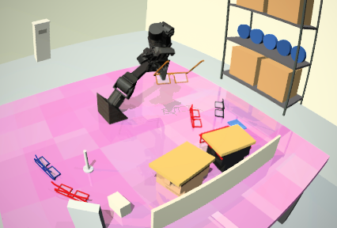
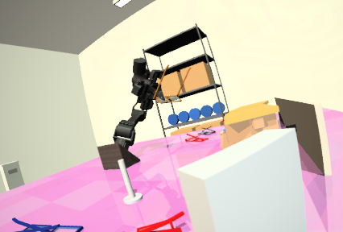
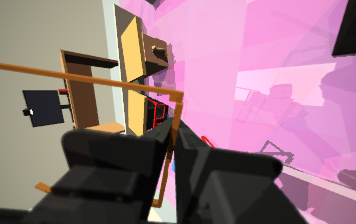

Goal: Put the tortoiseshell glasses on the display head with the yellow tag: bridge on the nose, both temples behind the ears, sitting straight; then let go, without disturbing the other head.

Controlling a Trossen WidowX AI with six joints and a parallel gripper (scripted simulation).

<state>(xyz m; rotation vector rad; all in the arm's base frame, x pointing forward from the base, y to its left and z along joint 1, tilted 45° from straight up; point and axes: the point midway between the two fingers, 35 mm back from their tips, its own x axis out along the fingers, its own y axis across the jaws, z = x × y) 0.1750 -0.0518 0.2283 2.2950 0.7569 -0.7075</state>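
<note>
Tortoiseshell glasses (image 1: 176, 74) hang gripped in the raised claw (image 1: 163, 72), near the shelf rack (image 1: 225, 47).

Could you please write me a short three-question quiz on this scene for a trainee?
1. True or false: the gripper is shut on the tortoiseshell glasses, held above the pink table.
2. Which colour are the glasses already on the dark head? A blue, B red, C black.
3. Fill in: the blue discs sit on the ___.

Key: 1 true; 2 B; 3 shelf rack.
</note>
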